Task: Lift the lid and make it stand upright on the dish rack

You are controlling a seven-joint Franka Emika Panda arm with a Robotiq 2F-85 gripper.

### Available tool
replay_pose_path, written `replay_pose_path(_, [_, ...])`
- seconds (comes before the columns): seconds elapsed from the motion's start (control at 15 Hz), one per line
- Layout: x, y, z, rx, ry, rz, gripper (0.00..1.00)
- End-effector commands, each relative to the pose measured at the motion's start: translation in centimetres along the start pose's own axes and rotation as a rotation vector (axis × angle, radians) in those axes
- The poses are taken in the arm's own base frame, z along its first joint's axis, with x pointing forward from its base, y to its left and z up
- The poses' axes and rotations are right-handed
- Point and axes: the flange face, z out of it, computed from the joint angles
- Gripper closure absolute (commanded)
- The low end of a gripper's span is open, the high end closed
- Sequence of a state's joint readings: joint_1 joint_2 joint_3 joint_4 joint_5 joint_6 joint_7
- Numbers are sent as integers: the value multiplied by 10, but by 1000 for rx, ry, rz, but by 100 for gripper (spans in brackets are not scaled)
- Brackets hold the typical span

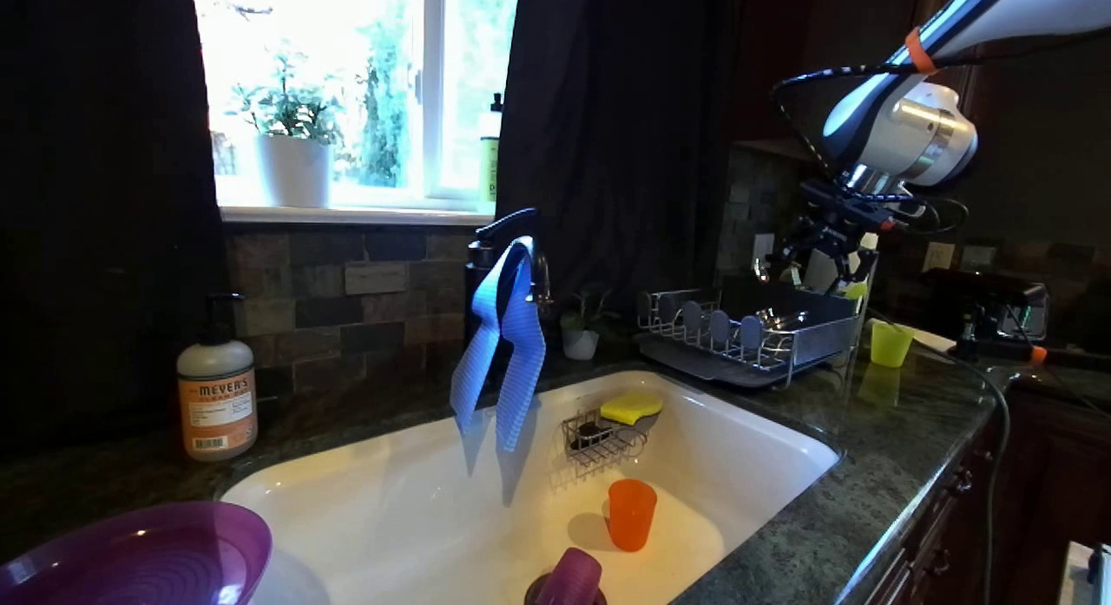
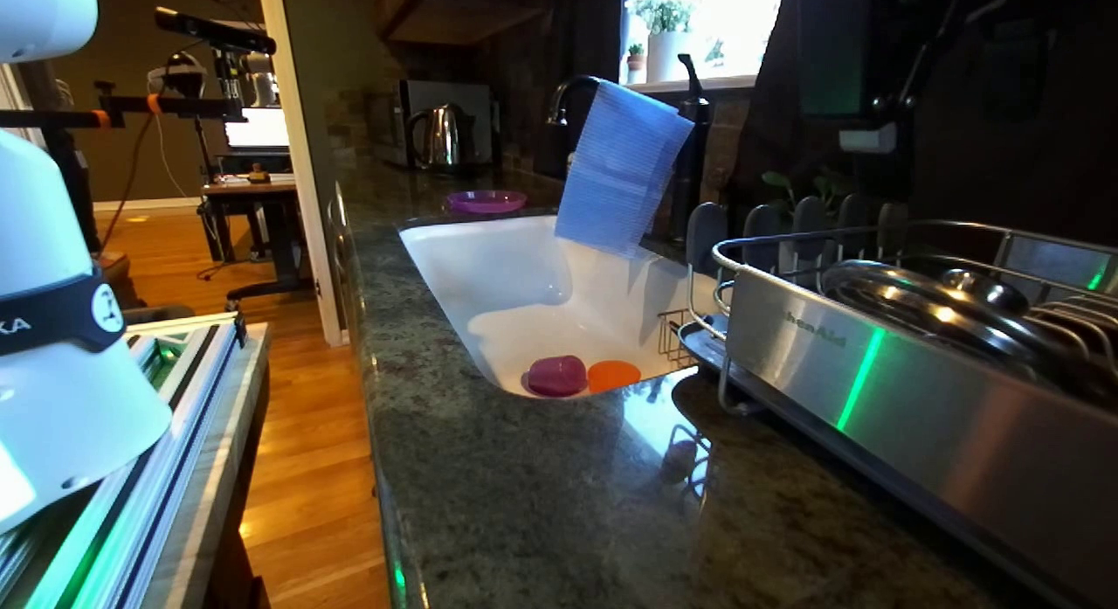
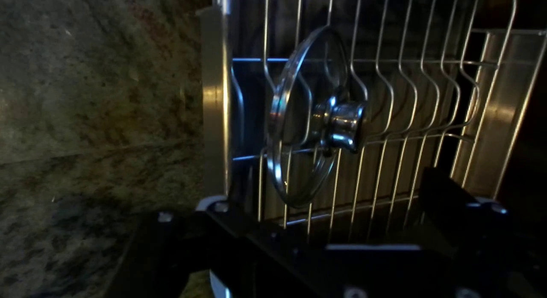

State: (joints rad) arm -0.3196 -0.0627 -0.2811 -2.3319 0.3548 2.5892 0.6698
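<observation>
Black two-fingered gripper (image 1: 807, 275) hangs over rectangular silvery metal wire dish rack (image 3: 214, 101), jaws spread wide! And there's clear round glass lid (image 3: 328, 122), silver-knobbed, tilted on rack wires, nearer left wall in wrist view.

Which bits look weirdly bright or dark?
In both exterior views, the rectangular window glares white; in an exterior view, a green streak lights the silvery metal dish rack; in the wrist view, the round clear glass lid glints bluish, but the black gripper looks murky.
</observation>
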Motion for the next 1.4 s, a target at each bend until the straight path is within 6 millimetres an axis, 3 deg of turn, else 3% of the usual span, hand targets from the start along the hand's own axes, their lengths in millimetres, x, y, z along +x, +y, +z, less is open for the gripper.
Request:
replay_pose_path(0.0, [3, 13, 12, 34, -34, 104, 0])
replay_pose_path(0.4, [9, 25, 30, -44, -78, 110, 0])
replay_pose_path(0.6, [9, 18, 24, -8, -56, 104, 0])
replay_pose_path(1.33, [19, 10, 47, -8, -33, 19, 0])
